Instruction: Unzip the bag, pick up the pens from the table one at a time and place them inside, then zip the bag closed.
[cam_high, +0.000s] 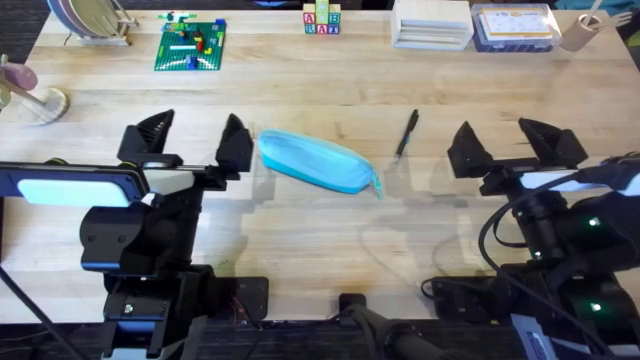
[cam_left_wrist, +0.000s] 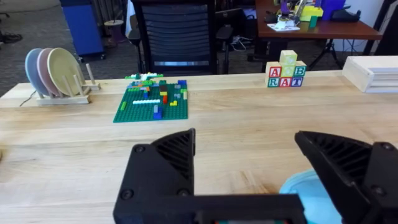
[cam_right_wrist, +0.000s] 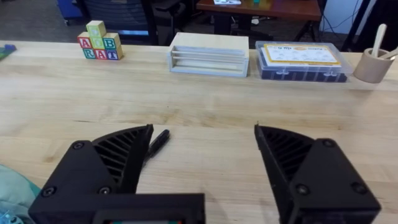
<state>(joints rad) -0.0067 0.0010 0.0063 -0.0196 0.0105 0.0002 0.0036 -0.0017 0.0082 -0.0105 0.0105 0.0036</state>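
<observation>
The light-blue bag (cam_high: 317, 161) lies slanted in the middle of the table (cam_high: 300, 90), its zipper pull at the right end. One black pen (cam_high: 405, 134) lies just right of it, and its tip shows in the right wrist view (cam_right_wrist: 157, 142). My left gripper (cam_high: 193, 140) stands open just left of the bag, with nothing between its fingers; a corner of the bag (cam_left_wrist: 305, 193) shows beside its right finger. Open and empty, my right gripper (cam_high: 512, 143) rests to the right of the pen.
Along the far edge stand a plate rack (cam_high: 88, 20), a green brick baseplate (cam_high: 191, 45), letter blocks (cam_high: 322, 20), a white box (cam_high: 431, 24), a blue-lidded case (cam_high: 514, 27) and a cup (cam_high: 581, 30). A wooden stand (cam_high: 30, 95) sits at the left.
</observation>
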